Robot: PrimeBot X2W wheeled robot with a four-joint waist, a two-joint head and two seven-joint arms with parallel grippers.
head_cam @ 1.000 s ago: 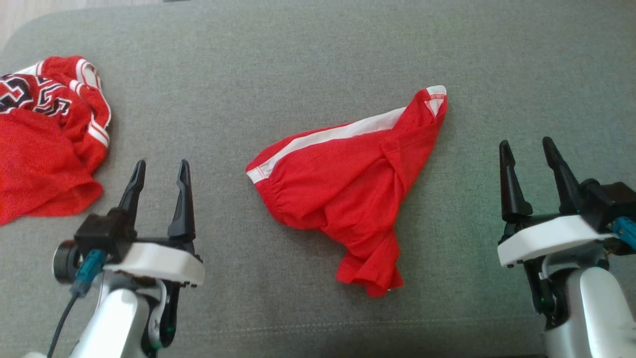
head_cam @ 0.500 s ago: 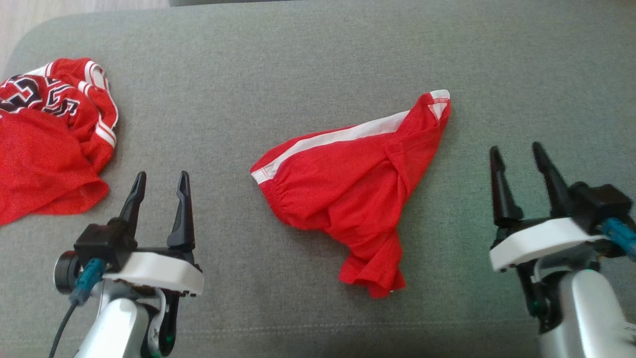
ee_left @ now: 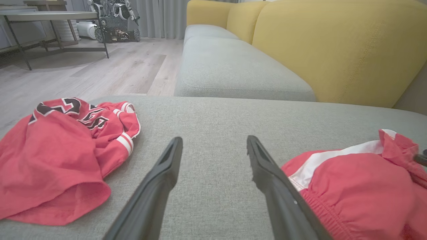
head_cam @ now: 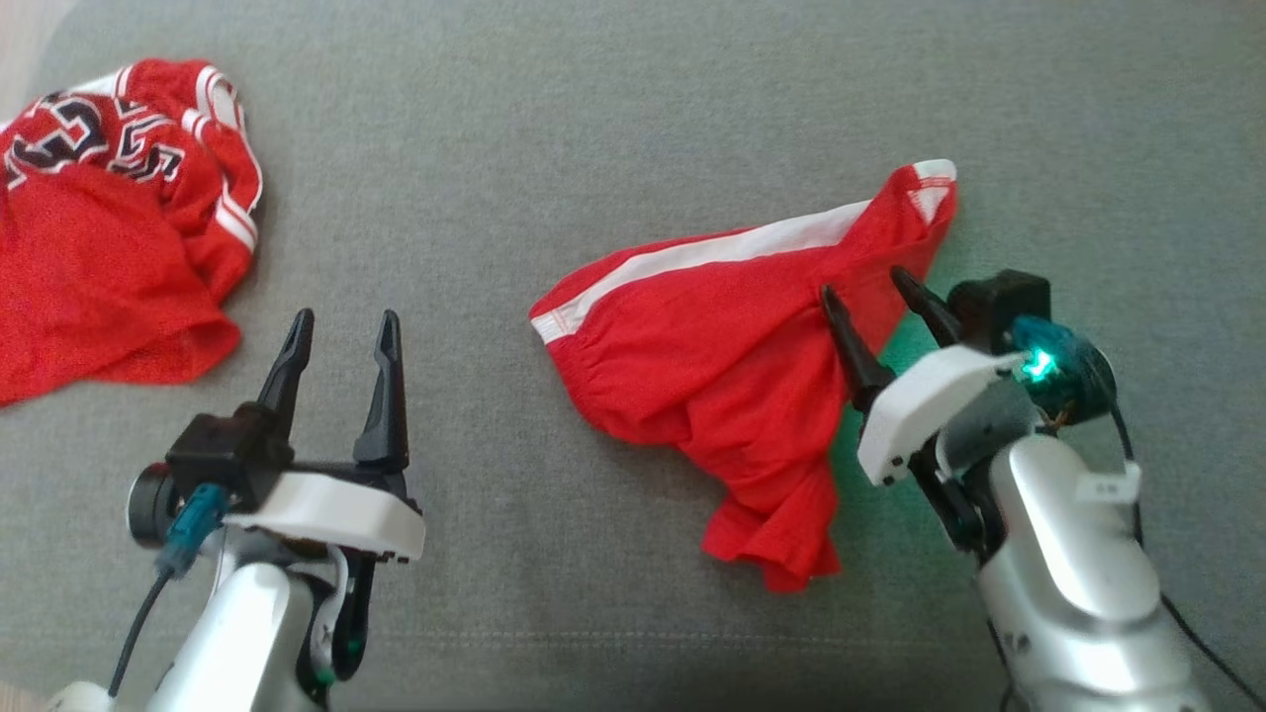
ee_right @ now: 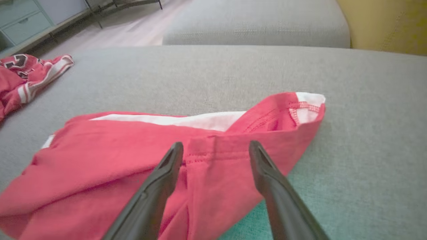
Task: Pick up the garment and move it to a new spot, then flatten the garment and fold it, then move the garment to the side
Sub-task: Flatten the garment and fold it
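The garment [head_cam: 732, 346], red shorts with a white side stripe, lies crumpled on the grey cushion [head_cam: 593, 119] at centre. It also shows in the right wrist view [ee_right: 133, 160] and at the right of the left wrist view [ee_left: 360, 180]. My right gripper [head_cam: 865, 287] hangs open over the garment's right edge, its fingers [ee_right: 160, 180] pointing at a stitched fold, nothing between them. My left gripper [head_cam: 343, 326] stands open over bare cushion to the left of the garment, with its fingers [ee_left: 267, 173] apart and empty.
A second red garment [head_cam: 109, 218], a jersey with black and white lettering, lies bunched at the far left, seen too in the left wrist view [ee_left: 63, 150]. A yellow sofa back [ee_left: 333, 46] and wooden floor [ee_left: 83, 73] lie beyond the cushion.
My right arm has swung left and forward, bringing its open gripper over the garment's right edge. The head camera has shifted. The left gripper holds its place.
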